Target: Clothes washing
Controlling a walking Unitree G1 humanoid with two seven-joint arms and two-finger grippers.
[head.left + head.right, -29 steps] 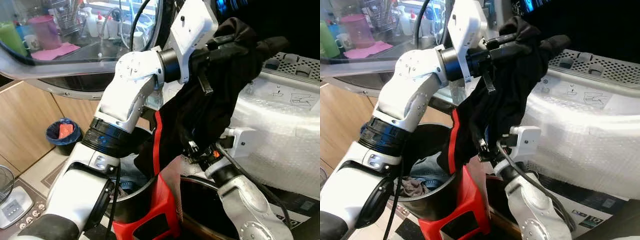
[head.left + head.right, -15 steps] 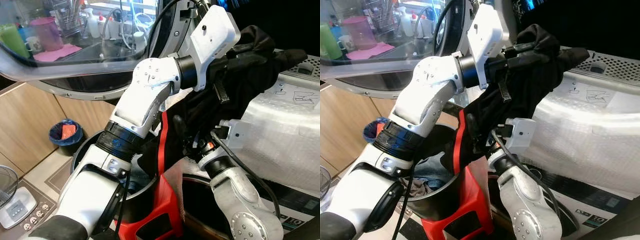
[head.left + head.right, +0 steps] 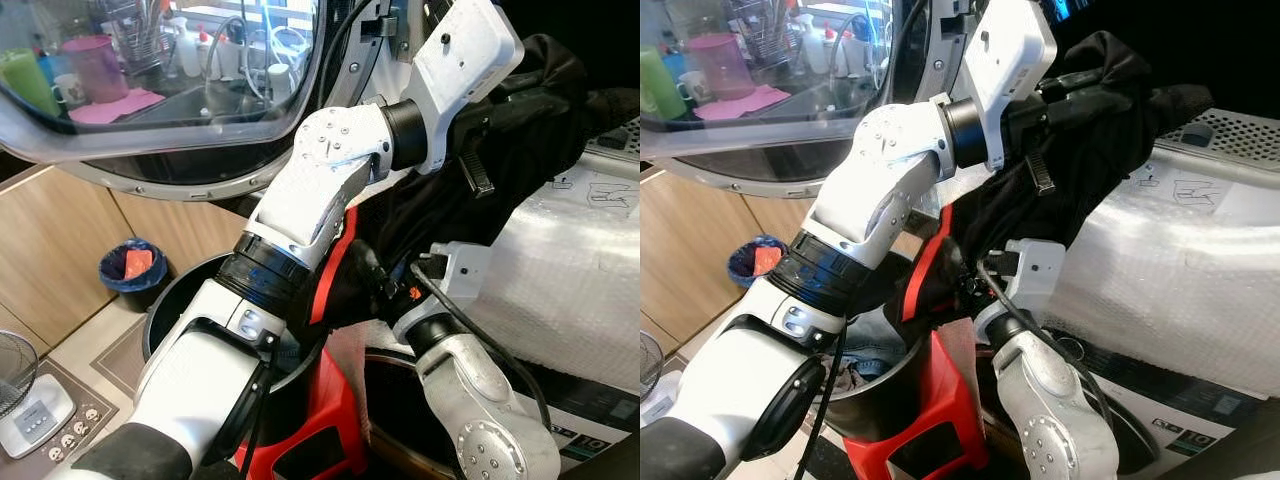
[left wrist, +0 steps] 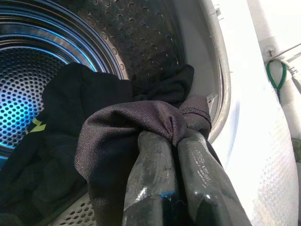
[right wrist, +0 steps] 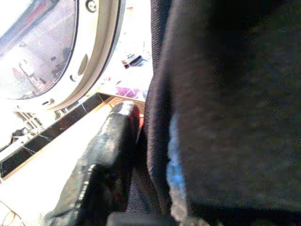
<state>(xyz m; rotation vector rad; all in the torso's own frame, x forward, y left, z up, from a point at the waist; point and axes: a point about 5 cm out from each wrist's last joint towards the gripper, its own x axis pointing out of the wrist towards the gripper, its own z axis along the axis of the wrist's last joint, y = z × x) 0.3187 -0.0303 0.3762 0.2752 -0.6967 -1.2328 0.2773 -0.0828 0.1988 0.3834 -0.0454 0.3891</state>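
A black garment [image 3: 1110,130] with a red stripe [image 3: 930,250] hangs from my raised left gripper [image 3: 1090,80], which is shut on its top. In the left wrist view the gripper [image 4: 171,136] holds the bunched cloth [image 4: 122,127] at the mouth of the washer drum [image 4: 47,61], lit blue, with dark clothes lying inside. My right gripper [image 3: 970,285] is lower down, pressed into the garment's hanging part. In the right wrist view, one finger [image 5: 113,155] lies against the black cloth [image 5: 225,94], which hides the other.
The open round washer door [image 3: 150,110] stands to my left. Below is a black laundry tub [image 3: 875,390] with clothes in it, beside a red stool [image 3: 940,420]. Bubble wrap covers the machine's body [image 3: 1180,270]. A small blue bin [image 3: 130,265] sits on the floor.
My left arm has carried the garment to the right, towards the drum opening. The right gripper has stayed on the hanging cloth.
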